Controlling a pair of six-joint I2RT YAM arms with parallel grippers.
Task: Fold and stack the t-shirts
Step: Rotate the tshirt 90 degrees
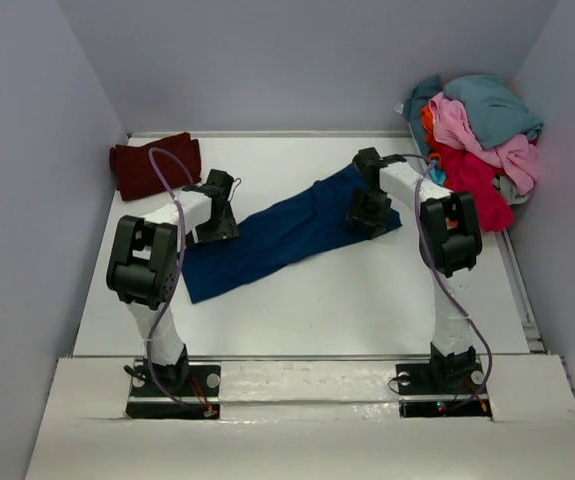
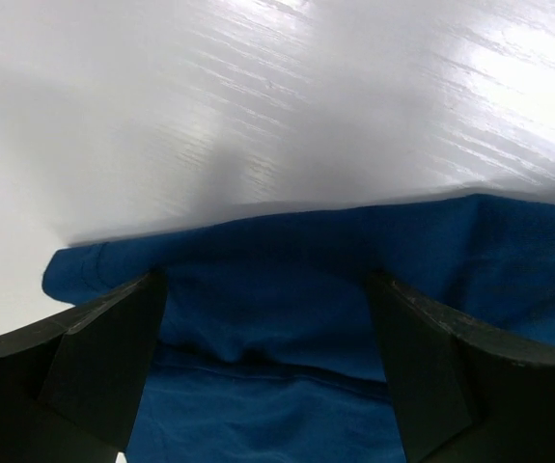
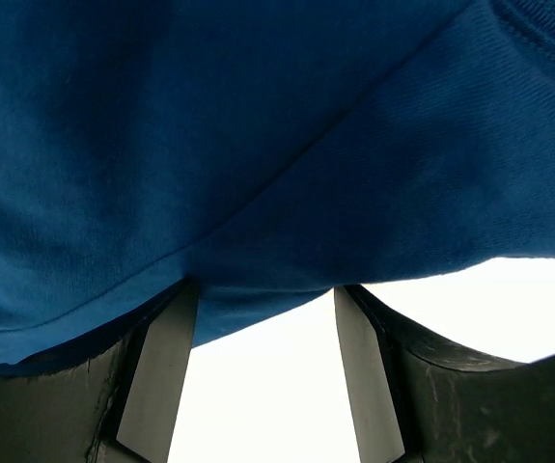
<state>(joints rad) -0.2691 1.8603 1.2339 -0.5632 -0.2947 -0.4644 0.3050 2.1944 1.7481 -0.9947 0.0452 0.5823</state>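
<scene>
White surface (image 1: 347, 300), pale grey walls (image 1: 297, 60) closing it in on three sides. The blue t-shirt (image 1: 287, 235) lies on a slant, running from the left jaws across to the right jaws. Left jaws stand wide over its edge, cloth between them. Right jaws sit partly apart, hem at their tips, bare surface showing between. Beyond the left jaws is a folded maroon t-shirt (image 1: 147, 165). Beyond the right jaws, cornered, is a heap of t-shirts (image 1: 482, 135).

blue t-shirt (image 2: 277, 289) — matt knit cloth; table (image 2: 258, 116) — glossy white.
</scene>
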